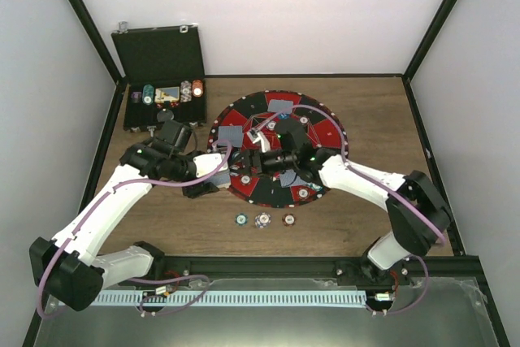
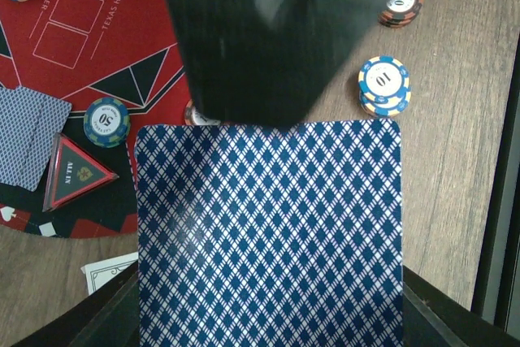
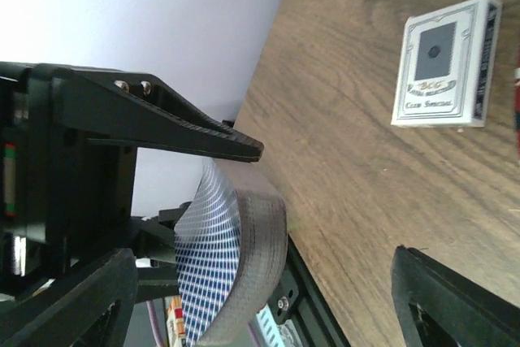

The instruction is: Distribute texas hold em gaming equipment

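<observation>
- Held tight in the closed left end effector (image 1: 207, 178): deck of cards (image 2: 268, 233), backs up, probably offered for peeling off a single card.
- Facing it, jaws wide and empty: right end effector (image 1: 262, 160), seemingly poised to pinch that card.
- Beyond the left end effector's tips: mat (image 2: 97, 22) with laid cards (image 2: 28, 140), poker chips (image 2: 383, 85) off its right edge.
- Underneath, wooden bench (image 2: 463, 144); around, plain white walls (image 1: 260, 6).
</observation>
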